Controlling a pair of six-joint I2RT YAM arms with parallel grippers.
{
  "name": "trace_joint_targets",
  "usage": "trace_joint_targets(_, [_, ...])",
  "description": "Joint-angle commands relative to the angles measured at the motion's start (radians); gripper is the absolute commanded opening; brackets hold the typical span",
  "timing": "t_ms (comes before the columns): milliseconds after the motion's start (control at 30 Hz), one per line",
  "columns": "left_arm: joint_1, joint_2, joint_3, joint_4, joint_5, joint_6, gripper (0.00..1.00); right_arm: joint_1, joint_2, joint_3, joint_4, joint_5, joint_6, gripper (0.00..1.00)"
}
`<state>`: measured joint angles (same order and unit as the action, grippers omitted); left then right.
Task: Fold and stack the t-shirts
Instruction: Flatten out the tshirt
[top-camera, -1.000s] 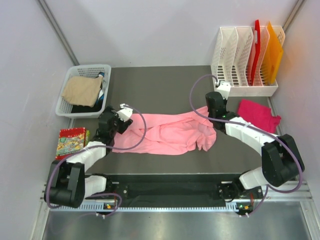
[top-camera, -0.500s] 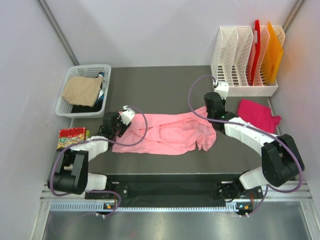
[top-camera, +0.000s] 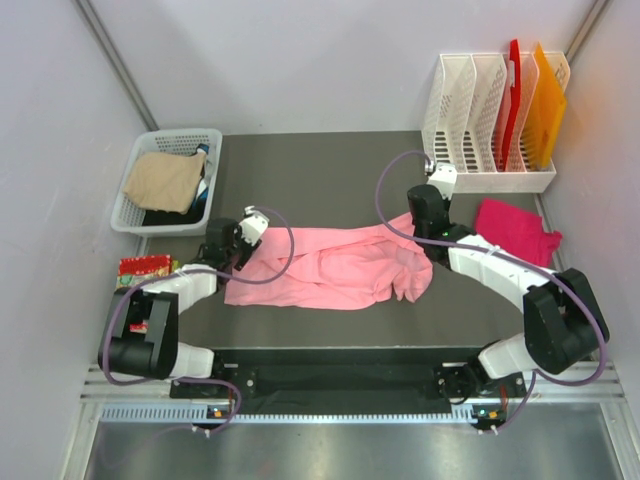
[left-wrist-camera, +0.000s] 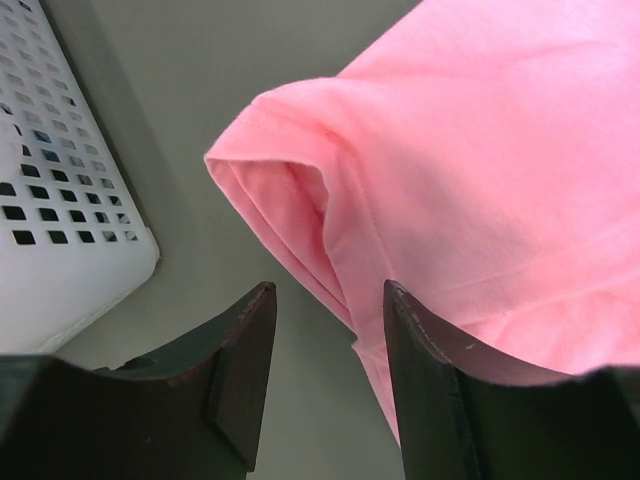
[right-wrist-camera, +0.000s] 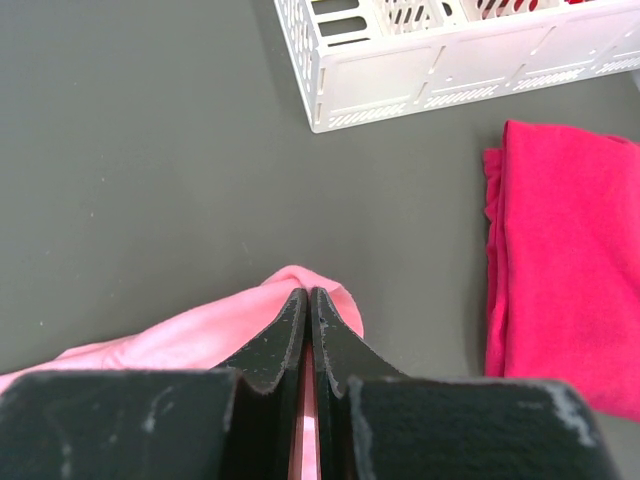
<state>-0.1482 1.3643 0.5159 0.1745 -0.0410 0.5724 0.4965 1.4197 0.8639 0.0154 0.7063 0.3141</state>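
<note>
The salmon-pink t-shirt (top-camera: 330, 265) lies spread and rumpled across the middle of the table. My left gripper (top-camera: 232, 240) is open at the shirt's left end. In the left wrist view its jaws (left-wrist-camera: 328, 300) stand apart and empty, with a folded sleeve edge (left-wrist-camera: 300, 200) just ahead of them. My right gripper (top-camera: 421, 214) is shut on the shirt's far right corner, and the right wrist view shows pink cloth (right-wrist-camera: 200, 335) pinched between its shut jaws (right-wrist-camera: 308, 296). The magenta t-shirt (top-camera: 515, 231) lies folded on the table to the right, and also shows in the right wrist view (right-wrist-camera: 570, 260).
A white basket (top-camera: 134, 165) with tan cloth stands at the far left, and its corner (left-wrist-camera: 60, 200) is close to my left gripper. A small red-edged patterned piece (top-camera: 145, 270) lies by the left arm. A white file rack (top-camera: 490, 130) with red and orange sheets stands at the far right.
My left arm has stretched out lower over the table, and its gripper has hardly shifted sideways. My right gripper has stayed in place with the shirt corner.
</note>
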Motion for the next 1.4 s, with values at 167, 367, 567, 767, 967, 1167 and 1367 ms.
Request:
trace_joint_targets(167, [0.071,0.084,0.183,-0.141,0.127,-0.100,0.48,0.019,-0.047,-0.005,0.044,0.019,-0.009,0.00])
trace_joint_targets(367, [0.091,0.125,0.251,-0.274,0.190,-0.114,0.49,0.025,-0.050,-0.005,0.047,0.025,-0.012,0.00])
trace_joint_targets(567, [0.107,0.151,0.299,-0.406,0.260,-0.076,0.50,0.028,-0.056,-0.006,0.046,0.032,-0.013,0.00])
trace_joint_targets(767, [0.118,0.134,0.260,-0.403,0.250,-0.042,0.51,0.028,-0.053,-0.002,0.047,0.030,-0.013,0.00])
trace_joint_targets(967, [0.119,0.160,0.249,-0.363,0.237,-0.043,0.51,0.036,-0.057,-0.005,0.047,0.030,-0.015,0.00])
trace_joint_targets(1167, [0.119,0.228,0.286,-0.360,0.237,-0.051,0.50,0.039,-0.061,-0.008,0.047,0.032,-0.015,0.00])
trace_joint_targets(1367, [0.121,0.239,0.297,-0.372,0.233,-0.046,0.41,0.039,-0.062,-0.008,0.049,0.033,-0.017,0.00])
